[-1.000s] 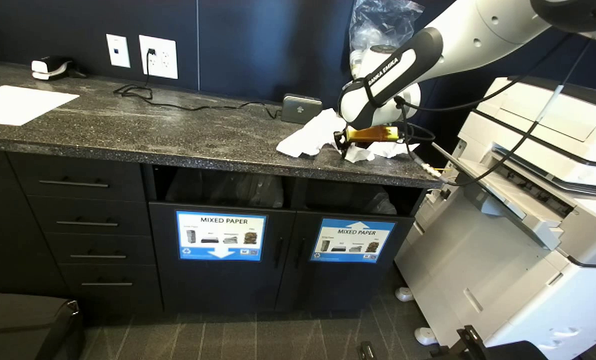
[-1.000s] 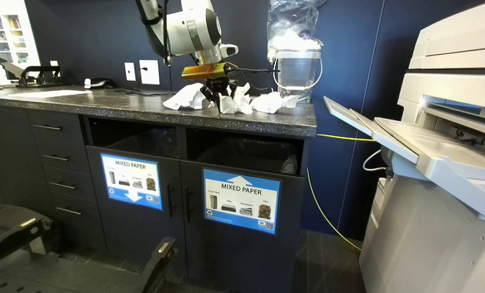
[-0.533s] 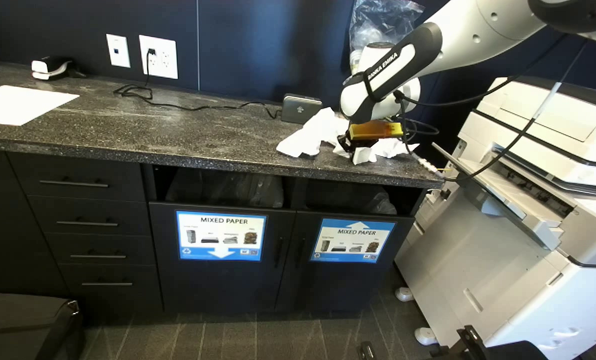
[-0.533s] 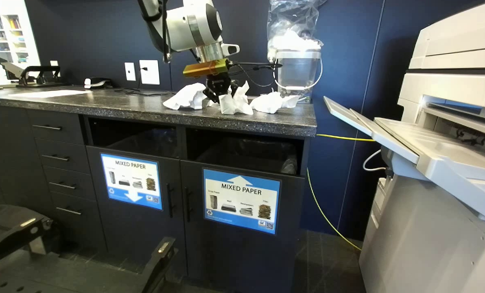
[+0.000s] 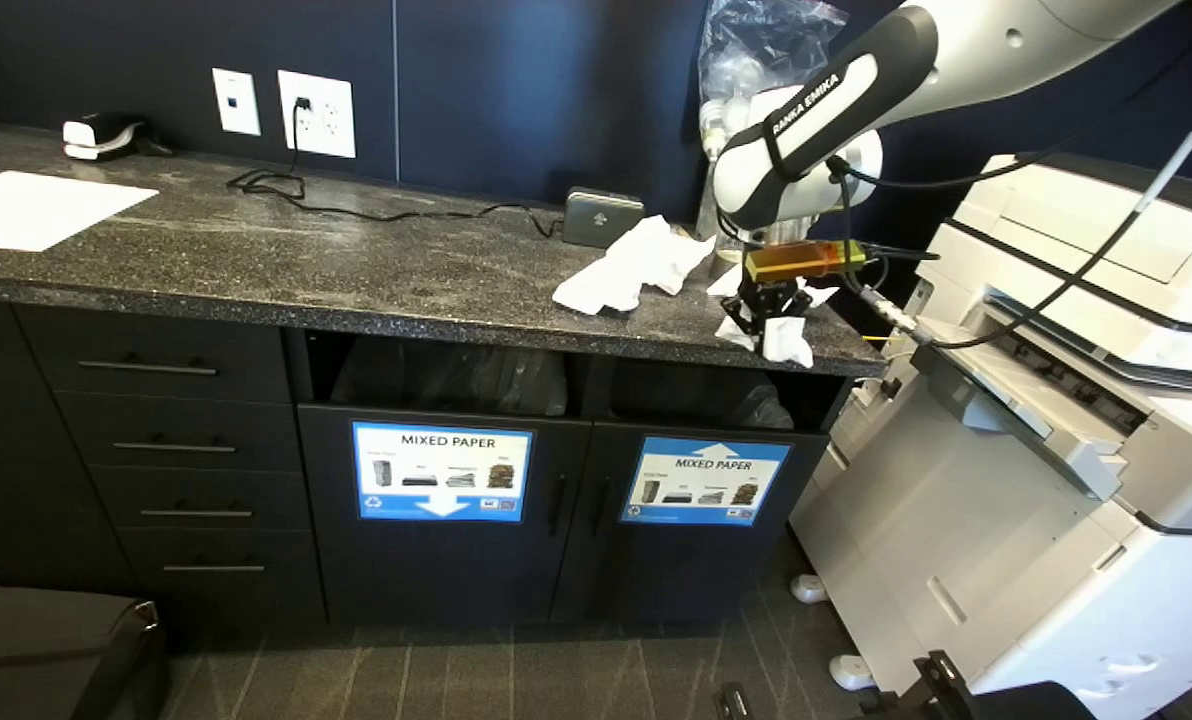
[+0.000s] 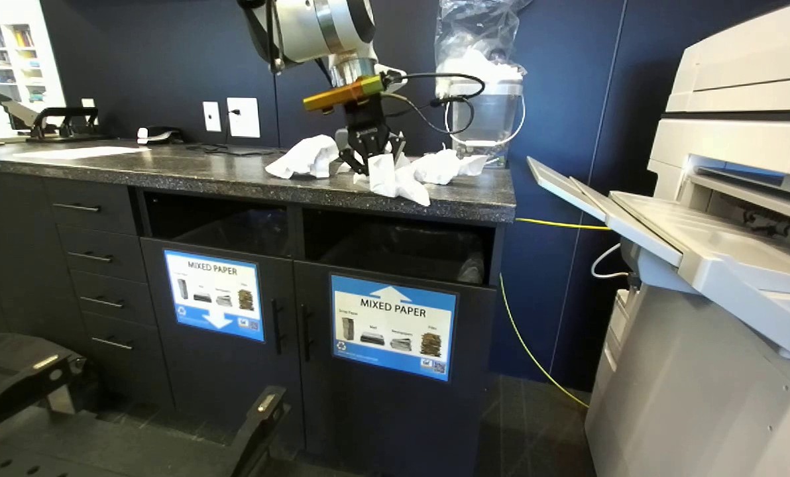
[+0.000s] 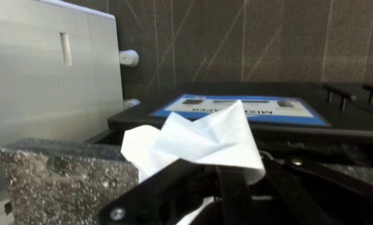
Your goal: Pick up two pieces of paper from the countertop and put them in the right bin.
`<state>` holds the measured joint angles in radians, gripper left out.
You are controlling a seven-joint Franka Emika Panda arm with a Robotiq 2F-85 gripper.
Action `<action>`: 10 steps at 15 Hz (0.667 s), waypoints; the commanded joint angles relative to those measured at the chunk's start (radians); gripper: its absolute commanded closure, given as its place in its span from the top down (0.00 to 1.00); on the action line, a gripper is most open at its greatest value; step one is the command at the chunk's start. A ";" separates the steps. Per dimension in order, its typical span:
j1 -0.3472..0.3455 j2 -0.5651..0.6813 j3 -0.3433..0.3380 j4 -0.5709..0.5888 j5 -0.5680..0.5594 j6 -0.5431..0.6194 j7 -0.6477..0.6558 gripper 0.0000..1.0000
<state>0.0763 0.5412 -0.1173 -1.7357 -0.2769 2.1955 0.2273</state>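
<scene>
the gripper [image 6: 370, 164] was clamped narrowly on a rumpled white paper sheet [image 7: 205, 137], leaving the free part projecting forward, presumably for clean release. the sheet was held at the front edge of the surface [image 5: 386, 270], above the right bin [image 6: 382, 417], likely to shorten the drop. a second rumpled sheet [image 5: 626, 270] lay apart.

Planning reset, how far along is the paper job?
Done: one piece of paper gripped; right bin too dark to confirm drops.
In hand: fingers pinch it at the front of the countertop.
Left: bin it, probably a second; another rumpled piece lies nearby.
</scene>
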 commanded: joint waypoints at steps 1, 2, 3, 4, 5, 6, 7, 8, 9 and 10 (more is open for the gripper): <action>-0.043 -0.167 0.023 -0.211 0.053 -0.010 -0.049 0.07; -0.055 -0.203 0.028 -0.256 0.073 -0.009 -0.063 0.07; -0.068 -0.248 0.031 -0.310 0.096 -0.002 -0.075 0.07; -0.079 -0.288 0.035 -0.358 0.123 0.003 -0.090 0.07; -0.090 -0.325 0.038 -0.403 0.148 0.014 -0.104 0.07; -0.101 -0.364 0.042 -0.446 0.183 0.023 -0.124 0.07; -0.108 -0.394 0.046 -0.483 0.214 0.028 -0.142 0.06; -0.114 -0.426 0.049 -0.523 0.247 0.039 -0.161 0.06; -0.117 -0.454 0.054 -0.560 0.278 0.054 -0.193 0.05; -0.121 -0.481 0.060 -0.595 0.321 0.064 -0.231 0.06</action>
<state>-0.0197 0.1815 -0.0853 -2.1887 -0.0497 2.1989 0.0859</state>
